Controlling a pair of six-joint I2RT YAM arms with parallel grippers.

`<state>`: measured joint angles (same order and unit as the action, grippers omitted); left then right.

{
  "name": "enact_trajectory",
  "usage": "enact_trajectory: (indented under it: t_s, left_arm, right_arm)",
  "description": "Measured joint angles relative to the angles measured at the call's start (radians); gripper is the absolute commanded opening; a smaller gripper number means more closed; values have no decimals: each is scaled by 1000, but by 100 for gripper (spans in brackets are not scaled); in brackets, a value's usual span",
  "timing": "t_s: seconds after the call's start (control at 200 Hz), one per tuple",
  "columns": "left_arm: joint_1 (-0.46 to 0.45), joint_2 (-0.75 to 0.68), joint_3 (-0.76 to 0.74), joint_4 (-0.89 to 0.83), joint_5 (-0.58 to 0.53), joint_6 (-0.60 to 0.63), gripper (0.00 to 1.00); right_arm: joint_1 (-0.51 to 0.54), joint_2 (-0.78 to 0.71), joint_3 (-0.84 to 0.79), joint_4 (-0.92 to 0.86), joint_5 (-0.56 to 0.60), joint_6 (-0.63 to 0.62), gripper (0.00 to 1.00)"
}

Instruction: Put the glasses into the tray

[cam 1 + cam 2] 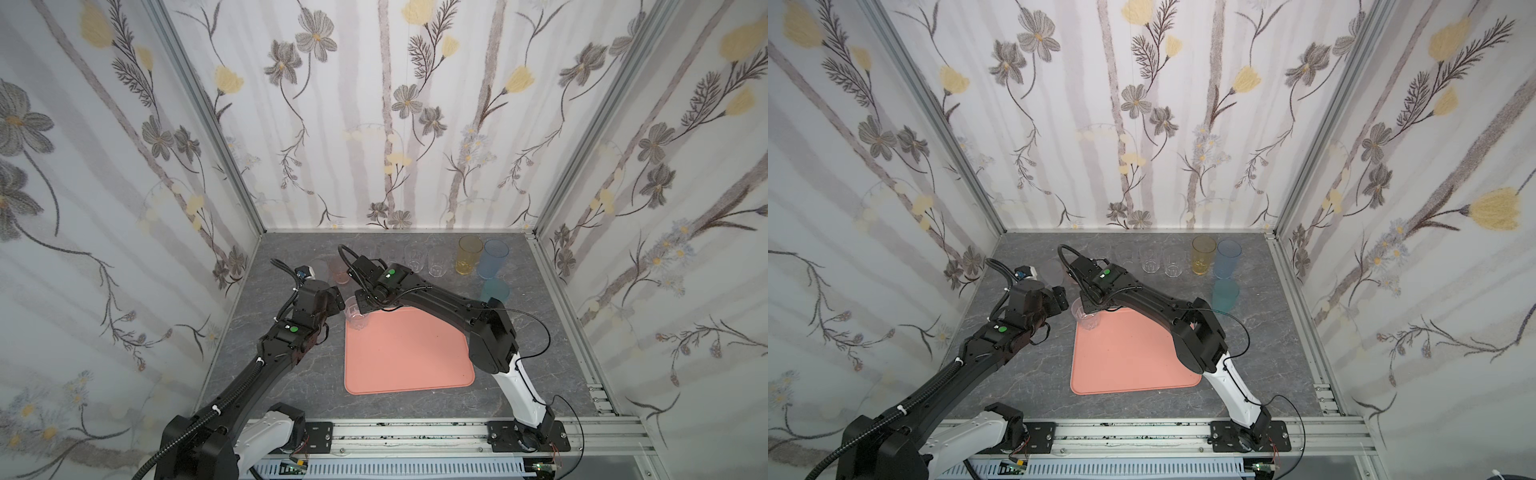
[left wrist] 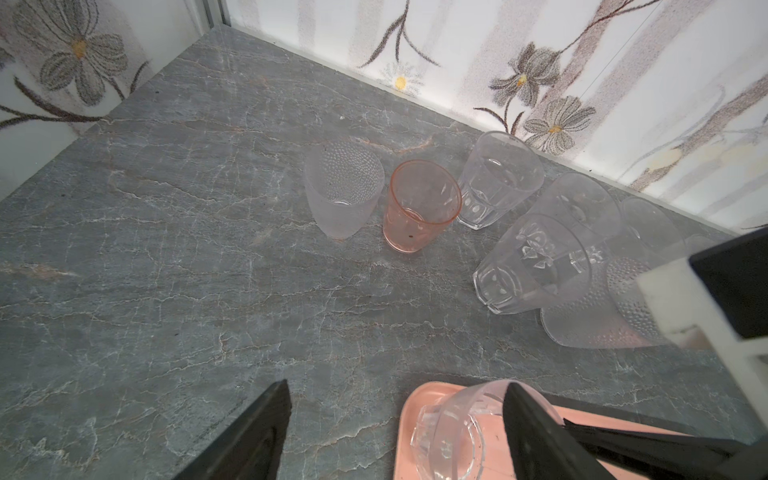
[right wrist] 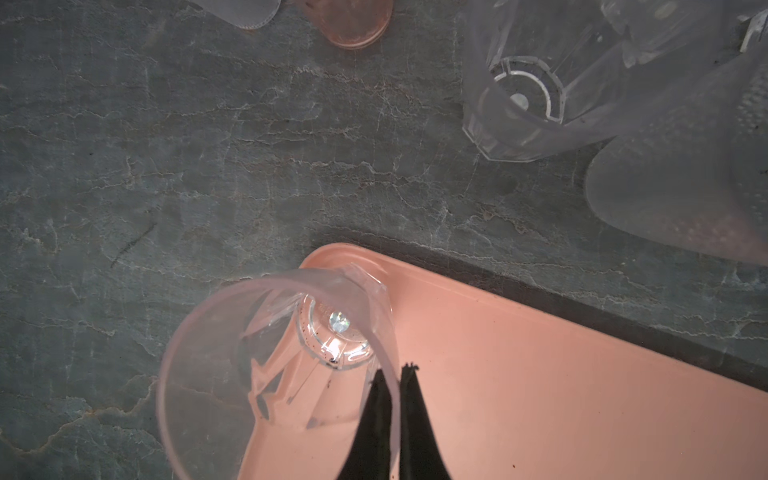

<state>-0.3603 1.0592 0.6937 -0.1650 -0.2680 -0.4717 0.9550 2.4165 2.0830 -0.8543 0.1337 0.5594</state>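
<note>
Grey tabletop (image 1: 291,374): pinching clear tumbler (image 3: 266,353) by rim with right gripper (image 3: 392,374), into tray (image 3: 540,374) corner, probably to save room; left gripper (image 2: 397,384) spread, empty, beside tray

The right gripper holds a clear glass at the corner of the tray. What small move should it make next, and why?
Probably open the right gripper to release. Its jaws pinch the clear glass by the rim, and the base already seems to rest inside the tray, at its corner.
</note>
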Motion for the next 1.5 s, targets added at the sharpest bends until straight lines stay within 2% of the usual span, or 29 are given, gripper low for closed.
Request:
enact_trajectory:
  t_s: [0.21,0.43,0.585,0.734,0.894,1.029,1.254,1.384,1.504]
  left_arm:
    - [0,8,0,-3,3,0,83]
    - [0,8,0,-3,3,-1,81]
    - [5,-5,29,-25,3,29,76]
    - [41,8,114,-49,13,65,75]
    - [86,93,206,-57,111,107,75]
    - [91,221,280,-71,214,129,75]
    - [89,456,429,-75,360,132,65]
    - [80,558,492,-80,402,131,63]
    - [75,623,541,-79,419,131,56]
  right_arm:
    - [0,18,2,-1,-1,0,16]
    - [-7,10,4,3,-36,8,36]
    - [-32,-87,-50,44,-101,16,38]
    - [-82,-286,-198,148,-155,36,39]
    - [-162,-462,-428,248,-156,74,39]
    - [-217,-565,-612,315,-135,118,39]
    - [-227,-610,-753,380,-135,148,39]
    - [-227,-627,-784,393,-134,156,39]
    - [-227,-637,-793,410,-125,158,39]
